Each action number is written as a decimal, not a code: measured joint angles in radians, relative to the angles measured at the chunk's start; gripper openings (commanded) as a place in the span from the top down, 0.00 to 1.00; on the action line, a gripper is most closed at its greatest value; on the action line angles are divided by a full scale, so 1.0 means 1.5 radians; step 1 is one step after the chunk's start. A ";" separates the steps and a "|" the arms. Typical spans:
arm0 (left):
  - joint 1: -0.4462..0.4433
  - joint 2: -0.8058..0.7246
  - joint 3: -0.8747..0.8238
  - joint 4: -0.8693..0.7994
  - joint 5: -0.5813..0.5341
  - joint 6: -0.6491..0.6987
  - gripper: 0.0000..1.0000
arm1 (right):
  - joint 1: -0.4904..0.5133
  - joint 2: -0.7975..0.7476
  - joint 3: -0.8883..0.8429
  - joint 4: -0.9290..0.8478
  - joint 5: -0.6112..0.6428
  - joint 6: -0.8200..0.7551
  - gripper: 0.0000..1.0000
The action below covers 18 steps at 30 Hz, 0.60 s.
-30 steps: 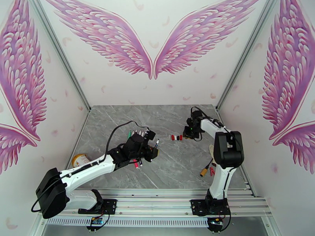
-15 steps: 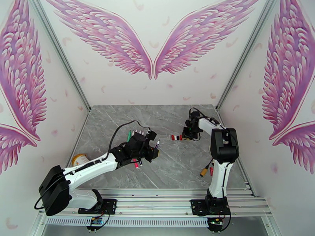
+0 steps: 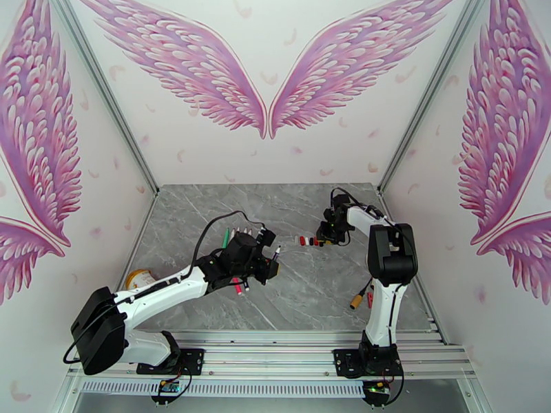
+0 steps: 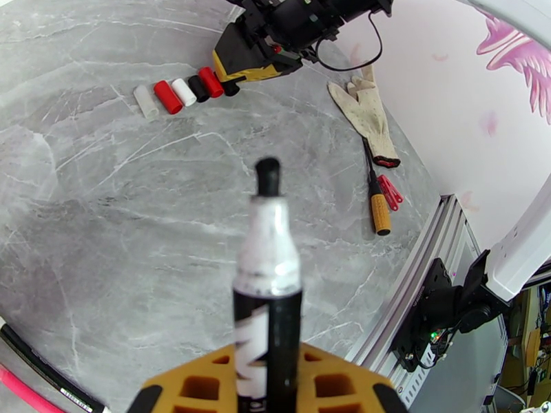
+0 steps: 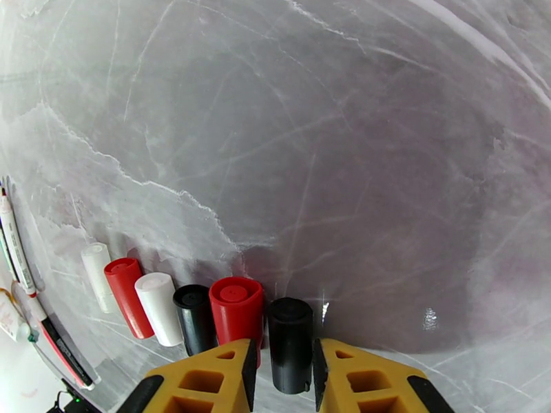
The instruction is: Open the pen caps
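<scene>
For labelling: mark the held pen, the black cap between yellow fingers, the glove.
held pen (image 4: 267,266), left wrist view, white collar.
black cap (image 5: 290,342), right wrist view, side.
glove (image 4: 362,110), left wrist view, palm.

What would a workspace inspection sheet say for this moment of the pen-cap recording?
Surface: grey marble-look tabletop, veined and glossy.
Job's things: black marker pen, uncapped; six pen caps in a row; other pens lying beside the left arm.
Clutter: white glove, orange-handled tool, red clip, can at the left edge.
Pincers: left pincer shut on the marker; right pincer open around the end black cap.
Cables: black cable looping off the right arm.
Surroundings: white walls with pink wing murals; metal rail at the near edge.
</scene>
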<state>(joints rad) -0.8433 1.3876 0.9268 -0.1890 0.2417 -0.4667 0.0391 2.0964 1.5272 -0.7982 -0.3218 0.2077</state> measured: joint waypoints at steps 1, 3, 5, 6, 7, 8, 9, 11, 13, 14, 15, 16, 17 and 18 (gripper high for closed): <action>0.000 0.002 0.001 -0.001 -0.003 0.000 0.98 | 0.000 -0.001 -0.002 0.003 0.000 0.001 0.65; 0.001 0.006 0.005 -0.003 -0.019 0.001 0.98 | 0.000 -0.014 -0.019 0.012 0.000 0.005 0.62; 0.003 0.017 0.014 -0.014 -0.039 0.000 0.99 | 0.000 -0.039 -0.050 0.027 0.000 0.015 0.59; 0.005 0.026 0.023 -0.023 -0.052 0.000 0.99 | 0.000 -0.057 -0.068 0.036 0.000 0.020 0.58; 0.008 0.036 0.034 -0.032 -0.064 0.000 0.99 | 0.000 -0.076 -0.085 0.043 0.000 0.023 0.57; 0.011 0.050 0.049 -0.043 -0.080 0.001 0.99 | 0.000 -0.096 -0.103 0.052 0.000 0.028 0.54; 0.014 0.066 0.068 -0.055 -0.099 0.004 0.99 | 0.000 -0.117 -0.120 0.063 0.000 0.033 0.52; 0.019 0.093 0.094 -0.072 -0.128 0.009 0.99 | 0.000 -0.155 -0.146 0.082 0.000 0.043 0.48; 0.026 0.118 0.115 -0.088 -0.158 0.012 0.99 | 0.003 -0.192 -0.169 0.106 -0.002 0.053 0.44; 0.028 0.129 0.123 -0.097 -0.170 0.012 0.99 | 0.004 -0.207 -0.179 0.116 -0.003 0.057 0.42; 0.032 0.141 0.132 -0.107 -0.182 0.012 0.99 | 0.005 -0.223 -0.190 0.128 -0.005 0.063 0.41; 0.035 0.153 0.141 -0.116 -0.193 0.012 0.99 | 0.007 -0.238 -0.202 0.141 -0.008 0.068 0.40; 0.038 0.166 0.150 -0.124 -0.205 0.012 0.99 | 0.010 -0.254 -0.214 0.152 -0.013 0.073 0.39; 0.041 0.177 0.157 -0.134 -0.215 0.012 0.99 | 0.014 -0.271 -0.226 0.165 -0.019 0.078 0.38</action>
<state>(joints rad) -0.7811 1.6527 1.1622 -0.3901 -0.0803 -0.4484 0.0597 1.6905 1.1885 -0.5514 -0.3504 0.3252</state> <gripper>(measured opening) 0.196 0.610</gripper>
